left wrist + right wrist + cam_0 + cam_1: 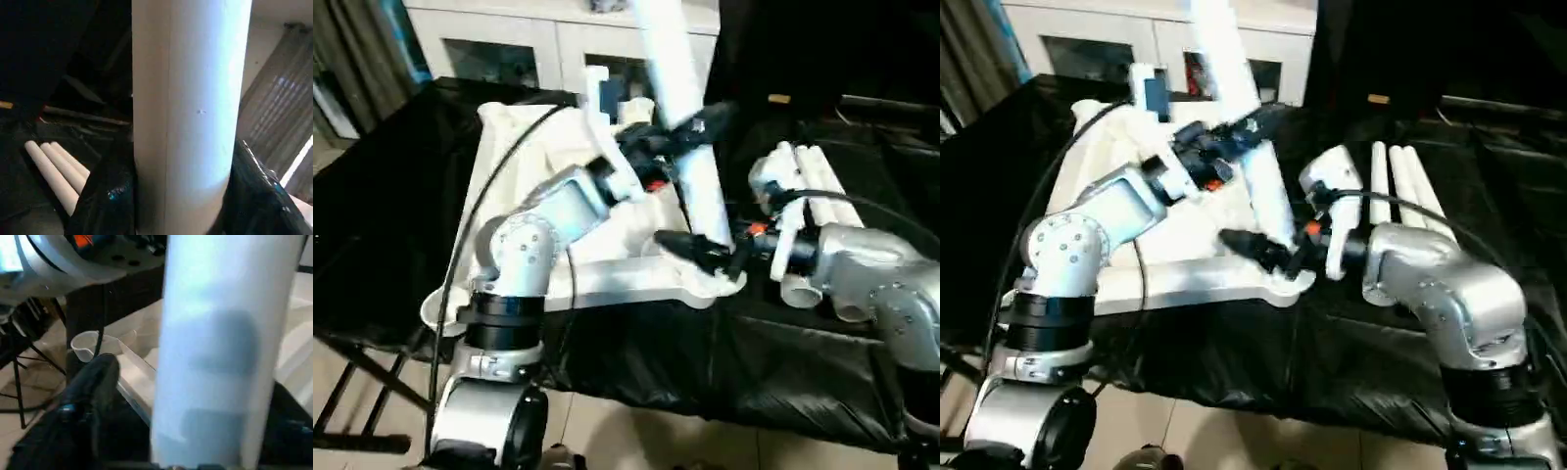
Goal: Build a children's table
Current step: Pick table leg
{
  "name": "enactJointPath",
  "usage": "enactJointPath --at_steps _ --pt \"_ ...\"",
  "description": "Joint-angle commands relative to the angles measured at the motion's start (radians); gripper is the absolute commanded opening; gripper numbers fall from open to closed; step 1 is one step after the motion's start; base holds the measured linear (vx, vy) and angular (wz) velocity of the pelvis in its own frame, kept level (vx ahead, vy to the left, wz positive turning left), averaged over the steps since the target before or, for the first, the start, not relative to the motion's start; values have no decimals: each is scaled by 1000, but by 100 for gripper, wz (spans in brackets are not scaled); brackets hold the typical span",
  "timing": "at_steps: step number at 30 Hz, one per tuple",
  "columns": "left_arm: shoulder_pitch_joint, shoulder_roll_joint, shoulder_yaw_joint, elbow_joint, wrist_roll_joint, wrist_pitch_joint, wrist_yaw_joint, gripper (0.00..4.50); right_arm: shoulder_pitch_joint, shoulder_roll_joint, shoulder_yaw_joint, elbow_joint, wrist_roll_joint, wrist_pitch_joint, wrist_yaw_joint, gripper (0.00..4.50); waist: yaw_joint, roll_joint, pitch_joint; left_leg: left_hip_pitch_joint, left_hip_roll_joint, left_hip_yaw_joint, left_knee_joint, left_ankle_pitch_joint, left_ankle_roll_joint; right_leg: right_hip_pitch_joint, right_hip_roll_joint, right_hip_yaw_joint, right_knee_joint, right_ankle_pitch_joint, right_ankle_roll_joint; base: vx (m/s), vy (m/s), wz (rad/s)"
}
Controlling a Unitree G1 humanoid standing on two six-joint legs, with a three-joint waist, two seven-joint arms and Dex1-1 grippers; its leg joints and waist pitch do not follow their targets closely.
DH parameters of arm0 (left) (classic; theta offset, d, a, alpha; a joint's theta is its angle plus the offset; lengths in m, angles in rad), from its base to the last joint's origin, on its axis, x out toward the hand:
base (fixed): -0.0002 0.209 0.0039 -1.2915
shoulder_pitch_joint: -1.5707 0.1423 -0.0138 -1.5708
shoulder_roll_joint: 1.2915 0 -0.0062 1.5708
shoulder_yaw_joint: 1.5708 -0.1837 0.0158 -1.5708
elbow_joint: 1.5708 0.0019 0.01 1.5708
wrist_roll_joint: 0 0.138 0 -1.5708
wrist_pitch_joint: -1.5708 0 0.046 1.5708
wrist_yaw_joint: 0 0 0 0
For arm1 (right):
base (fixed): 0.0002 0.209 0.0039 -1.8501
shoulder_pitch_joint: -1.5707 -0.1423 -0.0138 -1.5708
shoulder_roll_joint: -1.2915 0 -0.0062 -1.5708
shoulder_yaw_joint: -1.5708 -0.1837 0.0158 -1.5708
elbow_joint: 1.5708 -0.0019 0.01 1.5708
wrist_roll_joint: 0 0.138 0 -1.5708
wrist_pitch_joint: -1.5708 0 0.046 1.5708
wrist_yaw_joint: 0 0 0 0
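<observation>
Our left hand grips the leg, right hand released at six o'clock. If that grip slips, it drops.

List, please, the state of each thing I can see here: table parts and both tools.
Tabletop: upside down on the black-covered surface.
Upright leg: held tilted in the air, above the tabletop.
Spare legs: three, lying side by side, right of the tabletop.
Left tool: closed around the upright leg.
Right tool: open, at the leg's base.
</observation>
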Motion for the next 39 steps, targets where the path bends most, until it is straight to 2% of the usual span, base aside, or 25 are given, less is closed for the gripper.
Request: enactJointPath --at_steps 1,8,12,13,19,21,24,26,27,28,31,32,33,34,36,38,39 --pt "-31 2 7 -9 -31 16 -17 181 9 -15 15 9 -16 5 2 344 0 -19 -85 18 59 -19 -66 -59 21 56 -76 38 -71 -123 -226 0 0 0" --pt "-27 18 -7 -20 -17 25 -50 181 4 8 -3 12 -4 -5 -11 288 -1 -21 -86 18 58 -18 -64 -47 31 54 -74 37 -70 -115 -225 0 0 0" --pt "-25 28 -21 -13 7 8 -49 181 6 18 -14 13 4 -18 -20 264 -1 -20 -86 18 60 -19 -65 -53 25 54 -75 37 -70 -127 -220 0 0 0" --pt "-25 29 -23 -12 11 6 -47 181 6 22 -18 14 6 -19 -23 244 -2 -20 -85 18 59 -18 -65 -58 25 53 -75 38 -72 -132 -219 0 0 0" --pt "-28 18 -18 -16 14 -1 -33 181 14 51 -33 4 10 -29 -45 205 -2 -19 -88 17 59 -18 -64 -39 27 55 -73 37 -66 -88 -229 0 0 0" --pt "-34 8 -2 -9 -9 21 -18 237 17 61 -41 2 11 -35 -53 194 -1 -17 -88 17 58 -17 -64 -42 29 55 -74 37 -68 -91 -233 0 0 0" --pt "-37 2 18 -14 -40 46 -2 253 22 86 -64 3 18 -51 -79 191 -1 -18 -88 18 58 -17 -64 -47 27 54 -75 37 -68 -102 -236 0 0 0" --pt "-40 -15 49 -16 -64 52 38 277 16 122 -117 12 25 -68 -130 190 0 -18 -89 18 57 -17 -63 -46 24 55 -74 36 -67 -96 -239 0 0 0" --pt "-40 -15 49 -16 -64 52 38 277 16 122 -117 12 25 -68 -130 190 -2 -18 -88 17 58 -17 -64 -45 24 54 -73 37 -66 -93 -241 0 0 0" --pt "-52 -36 92 4 -91 52 100 288 7 149 -161 25 37 -77 -168 190 -1 -17 -88 19 58 -16 -64 -50 22 53 -73 36 -67 -98 -242 0 0 0" --pt "-63 -46 119 21 -104 49 139 303 1 167 -192 35 45 -86 -193 189 -2 -18 -87 17 55 -17 -64 -55 19 55 -72 35 -69 -110 -237 0 0 0" --pt "-77 -54 147 44 -116 51 183 323 -7 178 -225 45 58 -90 -216 189 -3 -19 -88 17 52 -15 -62 -55 19 55 -70 35 -70 -114 -231 0 0 0" --pt "-96 -63 184 74 -131 46 234 326 -18 190 -277 60 83 -92 -246 189 -4 -19 -88 17 51 -15 -62 -56 18 55 -69 35 -71 -115 -230 0 0 0" --pt "-104 -65 200 88 -137 39 249 326 -24 194 -306 67 100 -92 -260 189 -2 -20 -89 18 50 -15 -61 -55 20 56 -70 35 -72 -117 -227 0 0 0" --pt "-106 -61 203 87 -140 40 239 327 -26 189 -333 72 110 -91 -268 189 -1 -23 -90 17 51 -15 -62 -37 26 57 -68 34 -71 -105 -220 0 0 0" --pt "-105 -60 207 78 -151 50 233 327 -22 176 -344 73 109 -92 -265 189 0 -21 -92 16 51 -16 -61 -12 37 57 -67 33 -66 -68 -219 0 0 0" --pt "-104 -62 208 70 -158 55 238 327 -17 167 -349 75 104 -91 -268 189 -1 -24 -90 15 50 -14 -61 -12 39 57 -67 33 -68 -68 -219 0 0 0"
